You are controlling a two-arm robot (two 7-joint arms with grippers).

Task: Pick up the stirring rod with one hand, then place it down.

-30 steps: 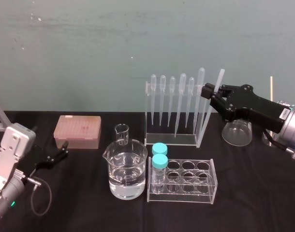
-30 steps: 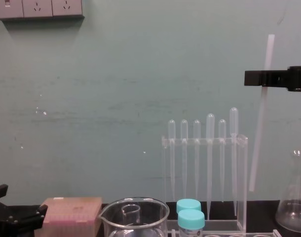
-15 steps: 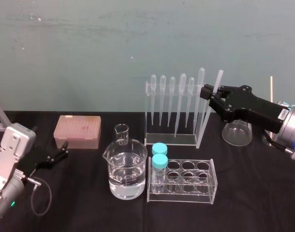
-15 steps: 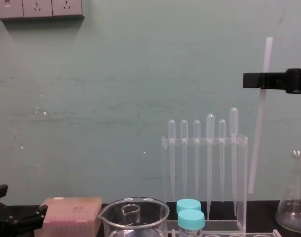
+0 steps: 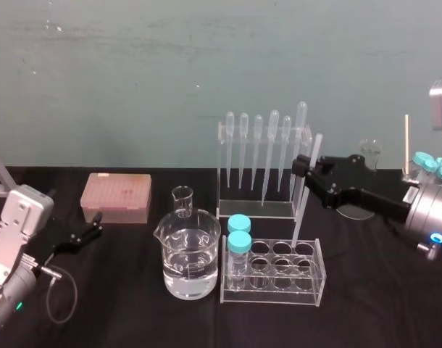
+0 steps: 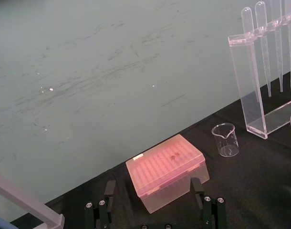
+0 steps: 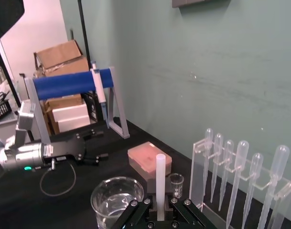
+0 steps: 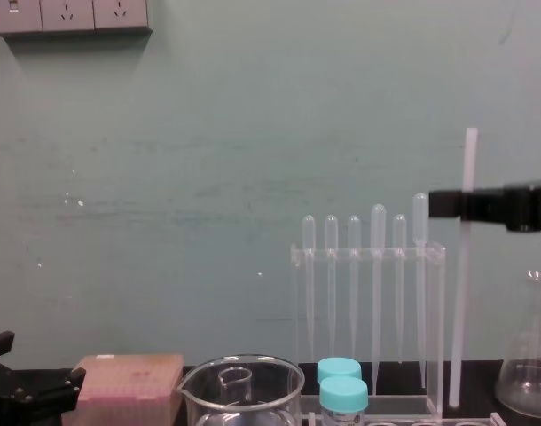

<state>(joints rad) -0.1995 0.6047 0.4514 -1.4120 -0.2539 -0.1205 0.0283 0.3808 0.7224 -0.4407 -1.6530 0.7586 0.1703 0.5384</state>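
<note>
Right gripper [image 5: 302,168] clamped on stirring rod [image 5: 302,210], near upright, lower end at back row of tube rack [image 5: 308,281]; pipette rack [image 5: 253,211] close behind. Left gripper [image 5: 90,233] parked by pink box [image 5: 116,196], fingers spread

A scuffed, evenly lit teal wall [image 8: 208,133] rises behind the black table [image 5: 134,319], with white sockets [image 8: 69,15] high up on its left. The right wrist view shows stacked cardboard boxes [image 7: 59,55] against a pale pink wall [image 7: 40,21], beside a black pole [image 7: 83,38]
</note>
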